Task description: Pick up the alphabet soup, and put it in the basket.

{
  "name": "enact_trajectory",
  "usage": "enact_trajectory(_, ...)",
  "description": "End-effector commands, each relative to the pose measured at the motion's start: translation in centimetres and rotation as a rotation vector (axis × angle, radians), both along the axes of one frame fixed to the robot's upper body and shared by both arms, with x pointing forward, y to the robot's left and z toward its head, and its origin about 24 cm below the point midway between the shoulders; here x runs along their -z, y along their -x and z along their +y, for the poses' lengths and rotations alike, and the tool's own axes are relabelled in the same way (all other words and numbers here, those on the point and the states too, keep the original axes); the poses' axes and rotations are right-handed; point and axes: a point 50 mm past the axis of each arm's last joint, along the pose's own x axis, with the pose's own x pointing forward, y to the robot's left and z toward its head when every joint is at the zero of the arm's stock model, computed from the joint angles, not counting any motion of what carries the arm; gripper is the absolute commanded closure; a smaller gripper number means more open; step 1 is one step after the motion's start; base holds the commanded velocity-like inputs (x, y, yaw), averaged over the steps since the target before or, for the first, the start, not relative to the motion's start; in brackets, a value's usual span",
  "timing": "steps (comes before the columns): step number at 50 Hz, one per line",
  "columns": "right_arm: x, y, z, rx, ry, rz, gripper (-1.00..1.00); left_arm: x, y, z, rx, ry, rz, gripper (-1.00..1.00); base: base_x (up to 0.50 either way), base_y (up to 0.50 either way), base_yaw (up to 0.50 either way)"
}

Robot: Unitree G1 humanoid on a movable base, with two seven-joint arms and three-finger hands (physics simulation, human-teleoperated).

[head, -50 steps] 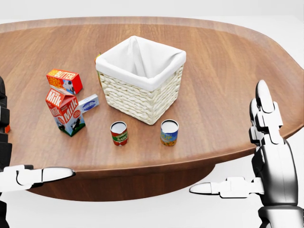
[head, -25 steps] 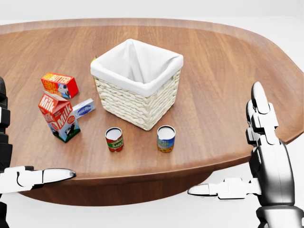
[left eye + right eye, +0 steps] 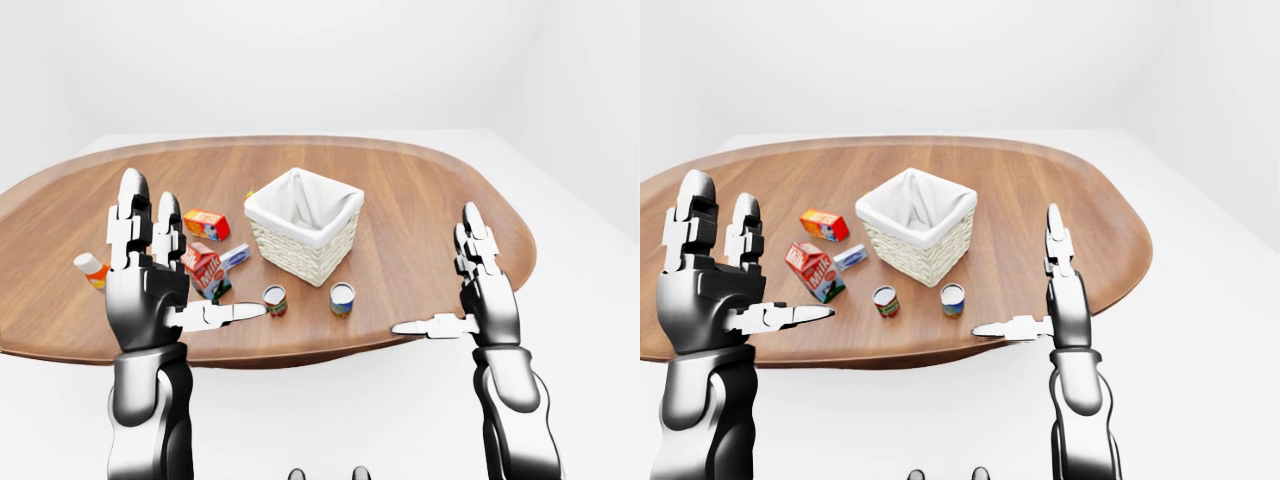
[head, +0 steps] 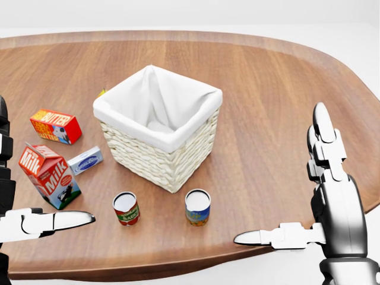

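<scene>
Both hands are raised at the near edge of the table, fingers spread wide and holding nothing. The right hand (image 4: 332, 202) stands upright at the right of the head view, its thumb pointing left over the table's near rim. The left hand (image 3: 148, 285) is likewise upright at the left of the left-eye view, thumb stretched rightward — its tip reaches toward the red-labelled can (image 4: 126, 208) without touching it.

Two cans stand upright near the table's near edge, a little apart. Which one is the alphabet soup cannot be read from the labels; the right one is a blue-and-yellow can (image 4: 197, 207), just on the near side of the basket (image 4: 159, 155). The basket is woven, lined with white cloth, and sits about mid-table with one corner toward the cans.

To the left of the basket lie a small blue-and-white box (image 4: 85, 161) and, farther off, an orange butter box (image 4: 55, 126). A red milk carton (image 4: 49, 176) stands nearer, left of the red-labelled can — all on the wooden table (image 4: 285, 89).
</scene>
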Motion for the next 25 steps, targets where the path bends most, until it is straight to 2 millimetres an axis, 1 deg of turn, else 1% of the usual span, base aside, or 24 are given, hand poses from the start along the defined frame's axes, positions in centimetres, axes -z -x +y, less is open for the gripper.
enact_trajectory(1,0.04,-0.06,0.04,0.002,0.007,0.002,-1.0,-0.08,0.03,0.01,-0.001,0.002,-0.004,-1.0,0.32,0.0,0.0)
enact_trajectory(11,0.12,-0.13,0.04,0.004,0.01,0.006,-1.0,-0.35,0.22,-0.02,-0.001,0.003,-0.018,-1.0,0.31,0.0,0.0)
enact_trajectory(25,0.31,-0.15,0.07,0.0,0.011,0.015,-1.0,-0.01,-0.14,0.1,-0.003,0.004,0.0,-1.0,0.32,0.0,0.0)
